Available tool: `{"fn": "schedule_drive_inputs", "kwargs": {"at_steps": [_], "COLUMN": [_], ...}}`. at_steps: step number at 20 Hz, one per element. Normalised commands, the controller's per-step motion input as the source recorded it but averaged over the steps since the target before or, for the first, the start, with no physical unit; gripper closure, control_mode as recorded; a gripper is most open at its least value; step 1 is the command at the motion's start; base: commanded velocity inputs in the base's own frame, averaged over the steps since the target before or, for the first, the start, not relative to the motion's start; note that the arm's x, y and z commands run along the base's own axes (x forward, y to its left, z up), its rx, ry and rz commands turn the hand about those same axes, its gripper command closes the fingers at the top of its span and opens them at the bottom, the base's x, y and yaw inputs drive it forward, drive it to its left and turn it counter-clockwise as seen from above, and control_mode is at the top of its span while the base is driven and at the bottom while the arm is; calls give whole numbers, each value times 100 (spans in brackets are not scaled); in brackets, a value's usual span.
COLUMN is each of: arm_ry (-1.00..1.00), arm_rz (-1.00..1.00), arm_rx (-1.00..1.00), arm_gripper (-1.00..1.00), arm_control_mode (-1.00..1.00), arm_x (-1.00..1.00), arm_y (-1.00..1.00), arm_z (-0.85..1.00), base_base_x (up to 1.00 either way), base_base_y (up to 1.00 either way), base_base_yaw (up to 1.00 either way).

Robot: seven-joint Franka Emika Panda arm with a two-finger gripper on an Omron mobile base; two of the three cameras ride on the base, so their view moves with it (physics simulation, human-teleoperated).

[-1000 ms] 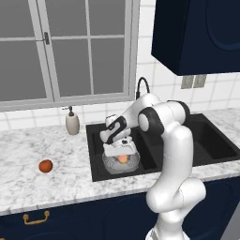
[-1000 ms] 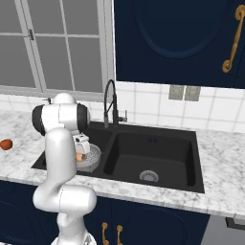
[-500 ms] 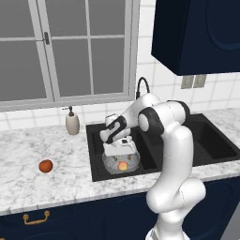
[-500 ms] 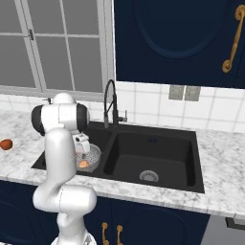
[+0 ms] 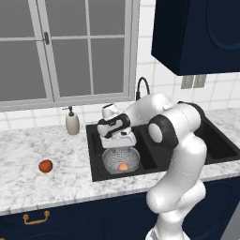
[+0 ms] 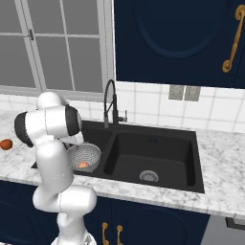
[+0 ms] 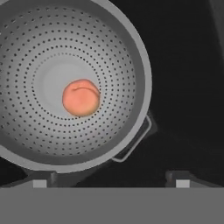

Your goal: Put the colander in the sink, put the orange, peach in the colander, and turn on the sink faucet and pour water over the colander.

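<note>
Now | colander (image 7: 65, 52) upright, mouth up | peach (image 7: 81, 97) inside | pincer (image 7: 111, 179) apart, empty

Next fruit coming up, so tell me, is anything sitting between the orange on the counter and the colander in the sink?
Nothing visible lies on the marble between the orange and the colander. The pincer hovers right over the colander, though, and the peach already sits in its bottom, leaving room beside it.
</note>
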Motion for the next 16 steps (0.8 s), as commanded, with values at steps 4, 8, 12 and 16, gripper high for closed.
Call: {"fn": "schedule_drive_inputs", "kwargs": {"at_steps": [4, 8, 12, 16], "arm_ry": [-20, -15, -6, 0], "arm_rz": [10, 3, 6, 19], "arm_rx": [12, 17, 12, 3], "arm_gripper": [-100, -100, -100, -100], "arm_control_mode": [-100, -100, -100, -100], "arm_x": [-91, -75, -51, -34], "arm_y": [19, 39, 47, 55], "arm_z": [48, 38, 47, 52], "base_base_x": [0, 0, 0, 0], "base_base_y": [0, 0, 0, 0], "base_base_yaw": [0, 0, 0, 0]}}
